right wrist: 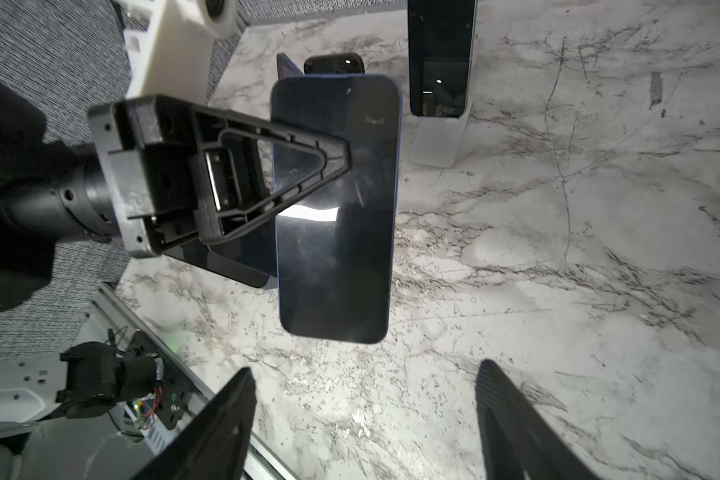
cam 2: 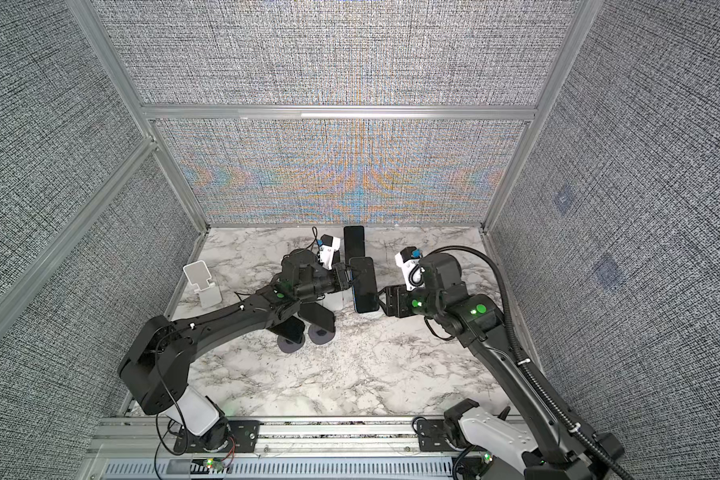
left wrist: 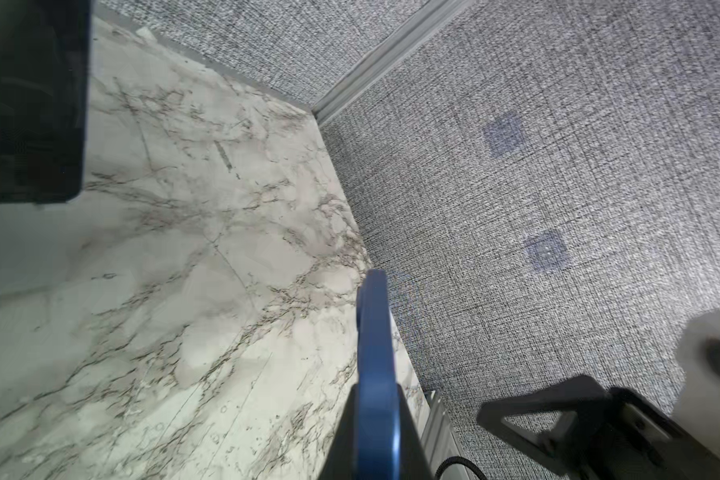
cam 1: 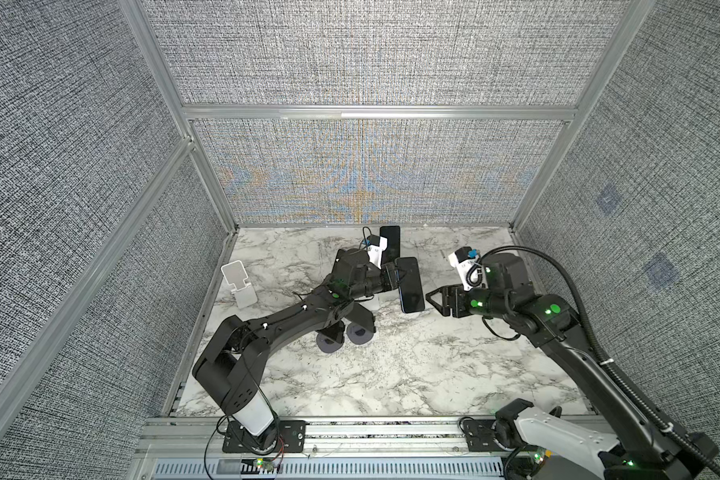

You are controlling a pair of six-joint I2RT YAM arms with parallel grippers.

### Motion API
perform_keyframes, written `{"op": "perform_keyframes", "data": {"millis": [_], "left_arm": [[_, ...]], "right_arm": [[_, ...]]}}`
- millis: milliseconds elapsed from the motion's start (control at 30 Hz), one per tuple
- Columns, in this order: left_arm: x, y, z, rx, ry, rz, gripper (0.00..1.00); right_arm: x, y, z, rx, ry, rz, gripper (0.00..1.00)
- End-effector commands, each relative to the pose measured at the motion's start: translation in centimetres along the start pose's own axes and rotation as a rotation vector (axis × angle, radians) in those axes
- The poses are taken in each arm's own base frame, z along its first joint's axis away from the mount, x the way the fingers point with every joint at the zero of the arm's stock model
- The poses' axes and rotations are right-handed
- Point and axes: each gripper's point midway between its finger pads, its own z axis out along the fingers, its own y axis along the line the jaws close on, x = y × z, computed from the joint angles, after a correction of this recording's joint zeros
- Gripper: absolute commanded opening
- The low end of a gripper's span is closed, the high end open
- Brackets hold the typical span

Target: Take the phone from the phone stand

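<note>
Two black, open-framed triangular fingers of the left pincer are clamped on one long edge of the phone. It is a slim slab with rounded corners, a glossy dark glass face and a matte blue rim, held clear above the white, grey-veined marble bench. The right pincer is spread wide with nothing between its flat dark fingers, just beside the phone. At the back, a second phone, black and glossy, leans in a white plastic stand. An empty white stand sits near the woven grey wall.
</note>
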Motion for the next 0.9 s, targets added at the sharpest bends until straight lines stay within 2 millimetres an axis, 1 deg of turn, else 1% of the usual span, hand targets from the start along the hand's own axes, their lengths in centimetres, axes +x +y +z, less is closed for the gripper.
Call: {"op": "perform_keyframes", "data": {"millis": [0, 67, 133, 200, 267, 300, 400, 500, 600, 800, 867], "left_arm": [[-0.6, -0.7, -0.6, -0.017, -0.027, -0.004, 0.0], [-0.5, -0.8, -0.9, -0.023, -0.031, 0.003, 0.0], [-0.4, -0.9, -1.2, -0.014, -0.035, -0.001, 0.0], [-0.4, -1.3, -1.4, 0.008, -0.047, -0.003, 0.0], [-0.4, -1.5, -1.5, 0.027, -0.058, -0.007, 0.0], [-0.3, -1.5, -1.5, 0.031, -0.058, -0.01, 0.0], [-0.3, -1.5, -1.5, 0.032, -0.059, -0.017, 0.0], [-0.4, -1.7, -1.6, 0.04, -0.061, -0.02, 0.0], [-0.5, -1.7, -1.5, 0.043, -0.065, -0.026, 0.0], [-0.5, -1.8, -1.1, 0.051, -0.053, -0.035, 0.0], [-0.4, -1.8, -1.0, 0.056, -0.052, -0.04, 0.0]], "right_arm": [[0.7, -0.9, 1.0, 0.116, 0.047, -0.024, 0.8], [0.6, 0.3, 2.0, 0.092, 0.062, -0.048, 0.85], [0.4, 1.1, 3.1, 0.073, 0.066, -0.058, 0.89], [0.2, 1.8, 4.4, 0.049, 0.066, -0.062, 0.96], [-0.2, 2.6, 5.4, 0.025, 0.057, -0.06, 0.99], [-0.3, 2.8, 5.9, 0.021, 0.052, -0.057, 0.99], [-1.0, 3.3, 6.9, 0.013, 0.031, -0.05, 0.96], [-1.1, 3.3, 7.5, 0.013, 0.03, -0.042, 0.92], [-0.8, 3.1, 8.1, 0.015, 0.035, -0.031, 0.87], [-0.6, 2.6, 8.5, 0.033, 0.032, -0.028, 0.77], [-0.5, 2.6, 8.8, 0.031, 0.035, -0.025, 0.77]]}}
